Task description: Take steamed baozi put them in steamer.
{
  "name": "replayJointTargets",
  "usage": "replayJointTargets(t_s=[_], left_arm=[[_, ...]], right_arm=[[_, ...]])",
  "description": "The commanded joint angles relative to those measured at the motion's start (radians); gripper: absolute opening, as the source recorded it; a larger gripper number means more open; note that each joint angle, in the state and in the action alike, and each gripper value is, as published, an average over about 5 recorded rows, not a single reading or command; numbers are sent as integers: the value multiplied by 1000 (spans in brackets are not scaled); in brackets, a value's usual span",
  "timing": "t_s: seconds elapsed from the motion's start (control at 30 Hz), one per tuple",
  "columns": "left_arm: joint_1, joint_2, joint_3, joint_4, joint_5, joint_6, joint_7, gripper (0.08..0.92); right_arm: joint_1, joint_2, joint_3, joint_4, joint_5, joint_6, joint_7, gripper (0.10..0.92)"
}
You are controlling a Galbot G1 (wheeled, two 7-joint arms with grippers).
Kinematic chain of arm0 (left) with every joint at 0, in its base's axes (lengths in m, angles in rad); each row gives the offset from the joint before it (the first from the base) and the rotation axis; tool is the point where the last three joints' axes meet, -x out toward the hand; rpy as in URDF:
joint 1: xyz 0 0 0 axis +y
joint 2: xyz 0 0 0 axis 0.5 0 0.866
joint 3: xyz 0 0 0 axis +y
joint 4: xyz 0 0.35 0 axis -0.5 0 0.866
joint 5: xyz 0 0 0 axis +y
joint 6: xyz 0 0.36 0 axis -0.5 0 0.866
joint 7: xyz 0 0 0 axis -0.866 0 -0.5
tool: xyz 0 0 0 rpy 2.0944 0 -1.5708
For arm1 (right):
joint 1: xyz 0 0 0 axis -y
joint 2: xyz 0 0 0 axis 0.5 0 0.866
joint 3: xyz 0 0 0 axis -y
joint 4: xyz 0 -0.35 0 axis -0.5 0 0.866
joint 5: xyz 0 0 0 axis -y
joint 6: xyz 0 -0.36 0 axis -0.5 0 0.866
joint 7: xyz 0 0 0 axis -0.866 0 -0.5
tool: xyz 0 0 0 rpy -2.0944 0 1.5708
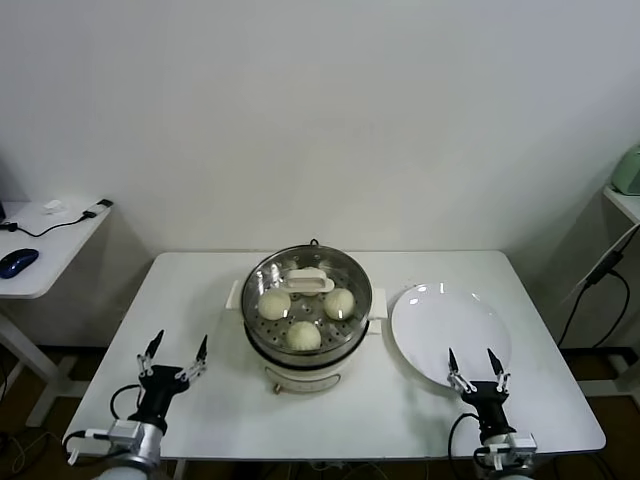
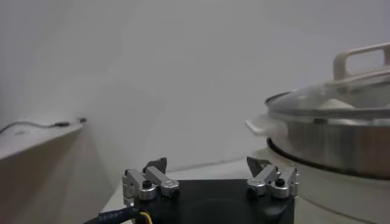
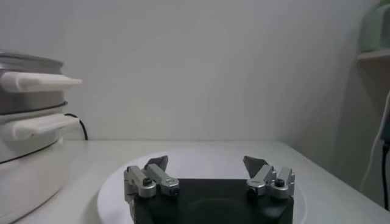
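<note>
The steamer (image 1: 308, 352) stands at the table's middle, a shiny steel pot on a cream base. A glass lid with a cream handle (image 1: 310, 284) covers it. Three baozi (image 1: 304, 336) show through the lid on the perforated tray; a fourth is hidden by the handle or out of view. My left gripper (image 1: 175, 352) is open and empty at the front left, left of the steamer (image 2: 341, 146). My right gripper (image 1: 477, 365) is open and empty at the front right, over the near edge of the white plate (image 1: 440, 315). In the wrist views both grippers, left (image 2: 208, 165) and right (image 3: 206, 163), hold nothing.
The flat white plate (image 3: 201, 159) lies bare to the right of the steamer (image 3: 27, 115). A side table with a mouse (image 1: 18, 262) and a cable stands at far left. A shelf edge (image 1: 622, 200) and hanging cable are at far right.
</note>
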Motion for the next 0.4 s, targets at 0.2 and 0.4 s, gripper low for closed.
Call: replayJointTargets(t_s=[0.2,0.4], left_arm=[[39,-18,-17,57,-86,-96,11,823],[36,-22,-16,55,-81,-99,14,823]], right_arm=[[0,-1,-6,-6,-3,-4,2,823],[-2,0,-7,-1,-6,-5,1,823]])
